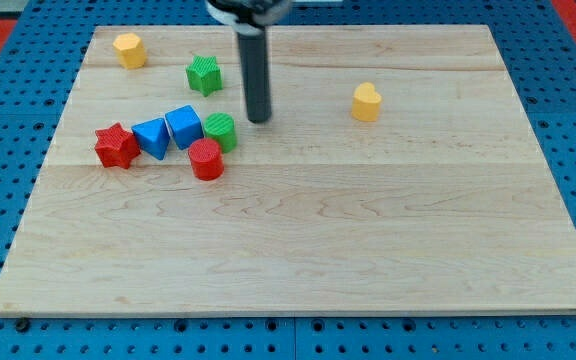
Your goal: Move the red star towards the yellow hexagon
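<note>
The red star (116, 146) lies at the view's left, touching a blue triangle (151, 137) on its right. The yellow hexagon (129, 50) sits near the top-left corner of the board, well above the star. My tip (259, 120) stands right of the green round block (221, 132), clear of the star by several block widths.
A blue cube (184, 127), the green round block and a red cylinder (206, 159) cluster right of the triangle. A green star (204, 75) lies above them. A yellow heart-like block (366, 102) sits at the right. The wooden board (368, 230) rests on a blue pegboard.
</note>
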Tool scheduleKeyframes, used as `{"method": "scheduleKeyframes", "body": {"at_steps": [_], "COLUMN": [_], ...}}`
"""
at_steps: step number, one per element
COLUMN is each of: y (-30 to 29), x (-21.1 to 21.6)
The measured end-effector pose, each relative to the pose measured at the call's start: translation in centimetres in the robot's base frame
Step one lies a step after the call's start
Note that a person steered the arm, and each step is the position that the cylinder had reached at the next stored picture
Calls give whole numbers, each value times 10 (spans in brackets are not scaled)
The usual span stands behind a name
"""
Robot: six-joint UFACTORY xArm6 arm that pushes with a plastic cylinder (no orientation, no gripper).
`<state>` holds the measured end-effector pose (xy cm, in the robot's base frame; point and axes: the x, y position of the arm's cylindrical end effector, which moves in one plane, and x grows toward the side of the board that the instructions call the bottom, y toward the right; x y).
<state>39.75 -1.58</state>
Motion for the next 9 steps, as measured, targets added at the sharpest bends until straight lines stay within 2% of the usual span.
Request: {"method": "scheduleKeyframes", "body": {"at_steps": [1,3,4,5,6,7,8,9], "y": [80,83,54,7,-54,-142,-237,-264], "x": [45,45,-18,-53,-55,-83,-59,16]}}
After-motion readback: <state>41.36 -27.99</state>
